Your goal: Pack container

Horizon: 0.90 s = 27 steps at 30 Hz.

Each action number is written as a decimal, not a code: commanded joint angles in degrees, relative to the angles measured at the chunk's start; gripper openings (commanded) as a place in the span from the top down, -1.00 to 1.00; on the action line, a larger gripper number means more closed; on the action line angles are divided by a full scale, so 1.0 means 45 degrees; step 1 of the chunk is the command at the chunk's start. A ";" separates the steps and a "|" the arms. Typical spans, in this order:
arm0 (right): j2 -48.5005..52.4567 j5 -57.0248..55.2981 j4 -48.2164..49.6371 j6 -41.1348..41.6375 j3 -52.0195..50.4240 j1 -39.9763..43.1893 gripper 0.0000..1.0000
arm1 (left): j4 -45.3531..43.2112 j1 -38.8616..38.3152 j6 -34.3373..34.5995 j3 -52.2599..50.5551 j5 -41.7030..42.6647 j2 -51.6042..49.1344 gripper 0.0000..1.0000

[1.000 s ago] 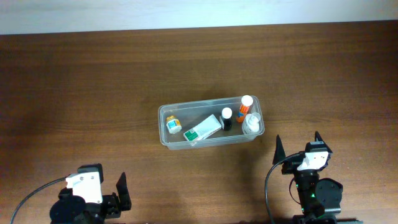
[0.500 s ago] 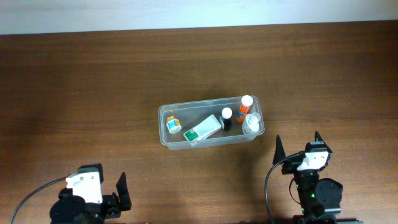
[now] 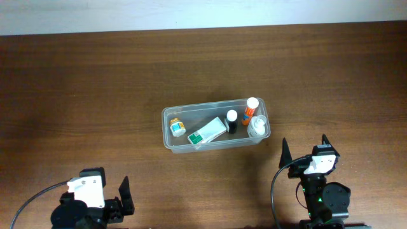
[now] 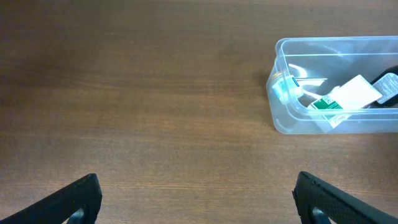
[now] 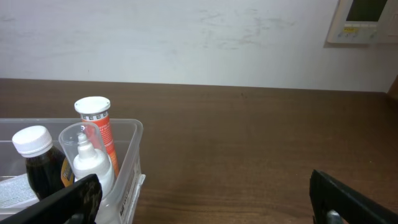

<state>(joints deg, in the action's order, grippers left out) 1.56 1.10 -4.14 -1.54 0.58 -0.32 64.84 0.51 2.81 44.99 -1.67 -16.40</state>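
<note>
The clear plastic container (image 3: 167,141) stands at the table's middle. Inside it are a small jar with a yellow lid (image 3: 177,126), a white and green box (image 3: 208,132), a dark bottle with a white cap (image 3: 231,121), an orange bottle with a white cap (image 3: 250,110) and a clear white bottle (image 3: 257,126). The container also shows in the left wrist view (image 4: 283,118) and the right wrist view (image 5: 130,162). My left gripper (image 3: 103,191) is open and empty at the front left. My right gripper (image 3: 305,147) is open and empty, just in front of the container's right end.
The brown wooden table (image 3: 95,95) runs to a white wall at the back. A wall panel (image 5: 364,18) shows at the upper right of the right wrist view.
</note>
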 commanded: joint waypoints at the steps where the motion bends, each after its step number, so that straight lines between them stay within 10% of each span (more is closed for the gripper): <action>1: -0.0053 -0.0058 -0.0078 -0.0034 -0.0058 -0.0083 -0.97 | -0.0627 0.0078 -0.0160 -0.0685 0.0141 0.0442 -0.99; 18: -0.0053 -0.0058 -0.0078 -0.0034 -0.0058 -0.0083 -0.97 | -1.3984 0.0053 -0.0257 -0.9598 0.0087 0.3361 -0.99; 27: -0.0053 -0.0058 -0.0078 -0.0034 -0.0058 -0.0083 -0.97 | -1.3440 -0.0087 -0.0257 -0.9879 -0.0447 0.3575 -0.99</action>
<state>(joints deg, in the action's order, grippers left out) 1.56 1.10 -4.16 -1.58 0.58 -0.34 4.43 0.40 2.57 0.73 -2.79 -0.91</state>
